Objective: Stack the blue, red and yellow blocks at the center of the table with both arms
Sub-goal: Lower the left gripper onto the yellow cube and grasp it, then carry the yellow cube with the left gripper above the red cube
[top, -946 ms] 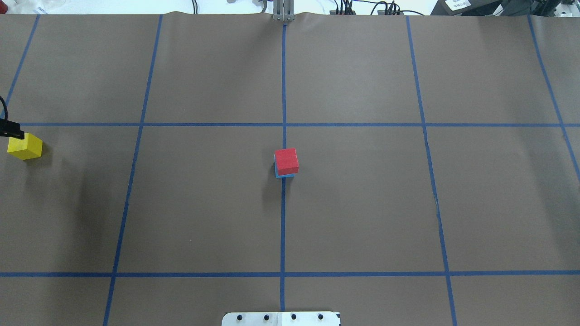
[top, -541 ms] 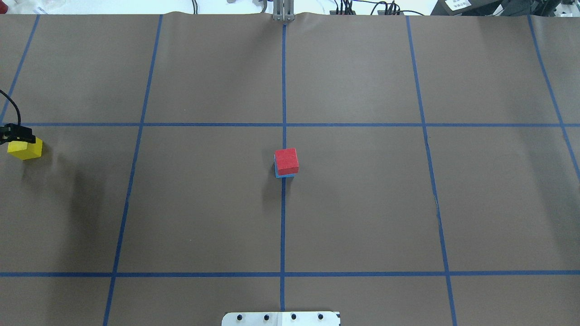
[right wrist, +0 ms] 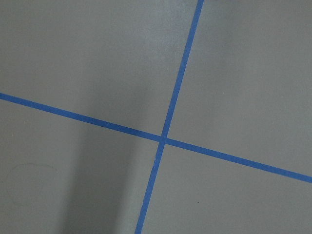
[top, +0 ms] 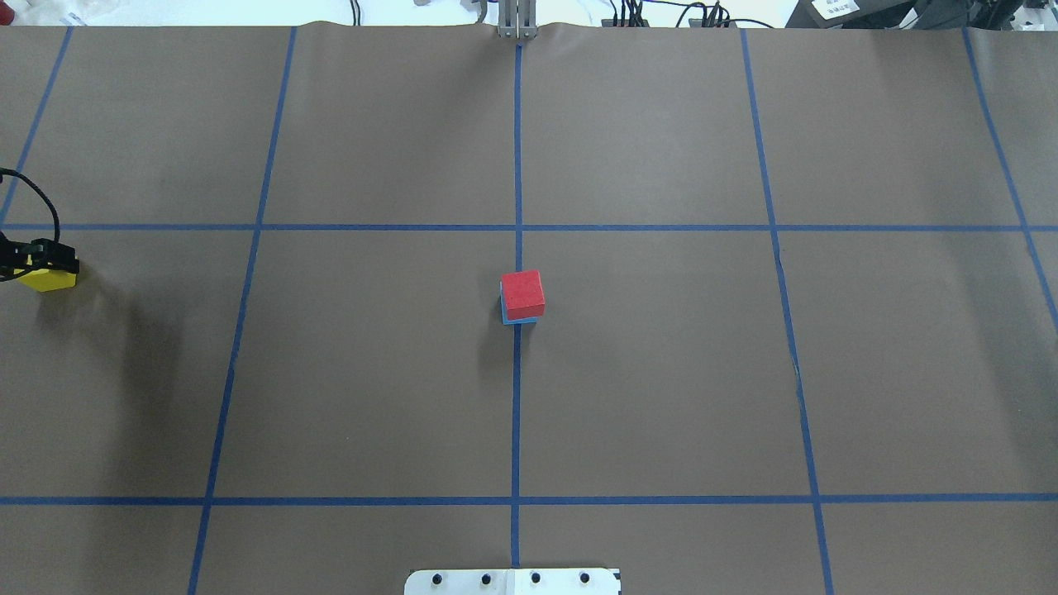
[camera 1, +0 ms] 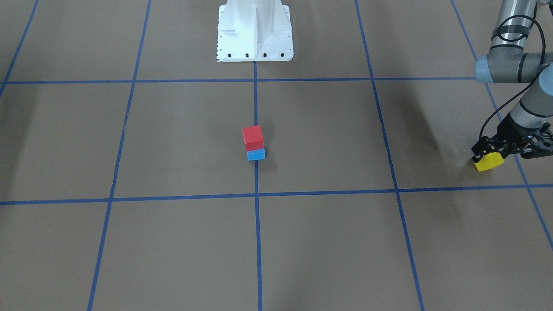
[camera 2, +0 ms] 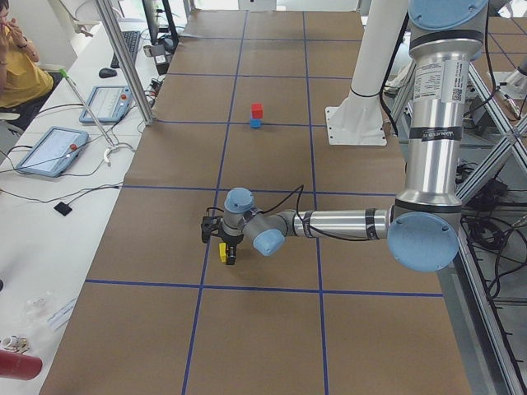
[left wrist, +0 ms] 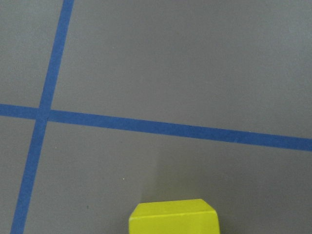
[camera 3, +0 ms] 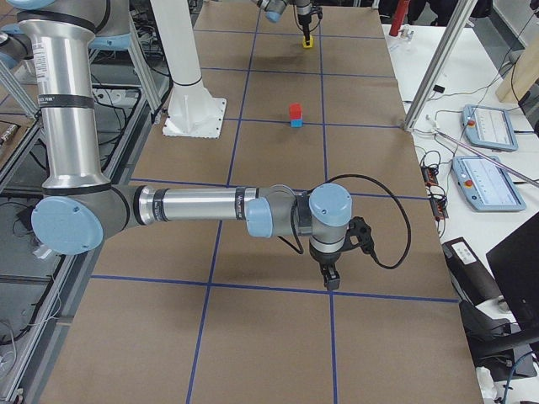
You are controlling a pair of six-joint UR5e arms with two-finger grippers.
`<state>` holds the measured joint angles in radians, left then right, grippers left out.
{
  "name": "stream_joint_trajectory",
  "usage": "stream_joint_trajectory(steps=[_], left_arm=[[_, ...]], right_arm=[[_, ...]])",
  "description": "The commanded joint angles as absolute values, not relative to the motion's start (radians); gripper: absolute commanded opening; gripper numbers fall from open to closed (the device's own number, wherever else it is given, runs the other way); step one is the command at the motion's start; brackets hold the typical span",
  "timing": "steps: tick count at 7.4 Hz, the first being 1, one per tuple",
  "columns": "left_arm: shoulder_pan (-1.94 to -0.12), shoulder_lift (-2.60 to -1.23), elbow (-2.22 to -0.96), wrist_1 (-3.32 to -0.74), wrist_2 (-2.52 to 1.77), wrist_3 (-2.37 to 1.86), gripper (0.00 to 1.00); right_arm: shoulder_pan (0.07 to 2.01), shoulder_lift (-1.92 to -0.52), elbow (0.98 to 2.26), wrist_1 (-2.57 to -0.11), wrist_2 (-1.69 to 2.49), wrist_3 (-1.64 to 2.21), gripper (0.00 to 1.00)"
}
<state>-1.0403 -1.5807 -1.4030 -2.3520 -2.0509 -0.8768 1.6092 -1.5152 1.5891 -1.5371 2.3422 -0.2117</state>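
Yellow block (camera 1: 488,163) sits on table (camera 1: 328,129) at the robot's far-left edge, left gripper (camera 1: 487,154) straddling it; can't tell if clamped. Red block (camera 1: 252,134) on blue block (camera 1: 256,154) at center. Right gripper (camera 3: 330,276) aperture: can't tell.

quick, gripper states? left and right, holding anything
left gripper: down over the yellow block; whether it is closed on it cannot be told.
right gripper: no block in it; open or closed cannot be told.
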Motion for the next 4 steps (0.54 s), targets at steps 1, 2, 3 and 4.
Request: stream_joint_trajectory(steps=[1, 2, 3, 4], left_arm=[[-1.035, -1.58, -1.391, -2.368, -2.049, -0.811, 0.17], [-1.037, -1.585, -1.41, -2.367, -2.057, -0.79, 0.0], [-1.037, -1.615, -1.443, -2.346, -2.062, -0.79, 0.0], [-1.04, -1.671, -1.46, -2.289, -2.057, -0.79, 0.0]], right_arm=[[1.609, -1.514, 1.592, -1.537, 2.342, -0.212, 1.0], [1.609, -1.514, 1.592, -1.537, 2.342, -0.212, 1.0], [1.609, -1.516, 1.589, -1.537, 2.344, -0.212, 1.0], [1.609, -1.517, 1.586, -1.537, 2.344, -0.212, 1.0]])
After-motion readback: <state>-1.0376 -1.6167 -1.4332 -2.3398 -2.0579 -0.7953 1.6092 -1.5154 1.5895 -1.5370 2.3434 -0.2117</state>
